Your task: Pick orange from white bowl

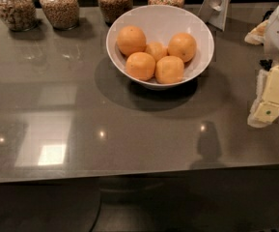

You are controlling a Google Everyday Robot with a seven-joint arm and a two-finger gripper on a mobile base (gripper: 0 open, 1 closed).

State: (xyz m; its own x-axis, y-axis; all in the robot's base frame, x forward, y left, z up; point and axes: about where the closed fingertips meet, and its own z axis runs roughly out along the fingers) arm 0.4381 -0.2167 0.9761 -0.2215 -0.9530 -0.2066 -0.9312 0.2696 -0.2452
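Note:
A wide glossy white bowl [129,21] stands on the grey countertop, slightly back of centre. It holds several oranges [140,65], heaped in its middle. My gripper [270,100] is at the right edge of the view, hanging above the counter to the right of the bowl and apart from it. It holds nothing that I can see.
Several grain-filled glass jars [59,6] line the back edge of the grey countertop [81,124]. A white stand [218,4] leans at the back right of the bowl. The counter's front edge runs across the lower part of the view.

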